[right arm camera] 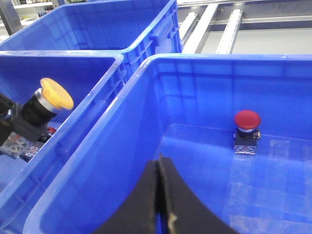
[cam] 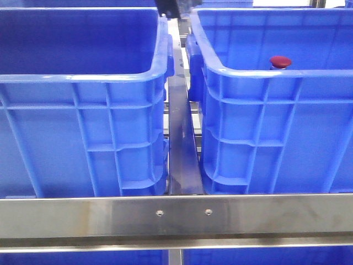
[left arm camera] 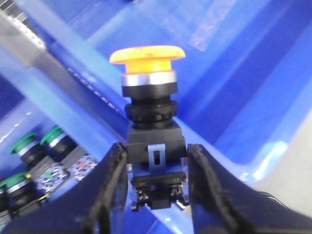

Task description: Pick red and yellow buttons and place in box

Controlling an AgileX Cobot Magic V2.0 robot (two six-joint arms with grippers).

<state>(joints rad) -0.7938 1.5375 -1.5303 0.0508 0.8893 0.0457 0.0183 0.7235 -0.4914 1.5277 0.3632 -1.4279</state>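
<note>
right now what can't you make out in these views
- Front view: left gripper and yellow button cut off by the top edge of the picture.
- Front view: red button body hidden by the right crate rim.
- Left wrist view: green buttons blurred, partly cut off.
- Right wrist view: right gripper base cut off.

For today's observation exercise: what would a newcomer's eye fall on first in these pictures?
First, the yellow button, gripped upright by its black body in the left tool, above the left blue crate. Next, the red button standing alone on the floor of the right blue crate. The right tool hangs shut and empty over that crate.
</note>
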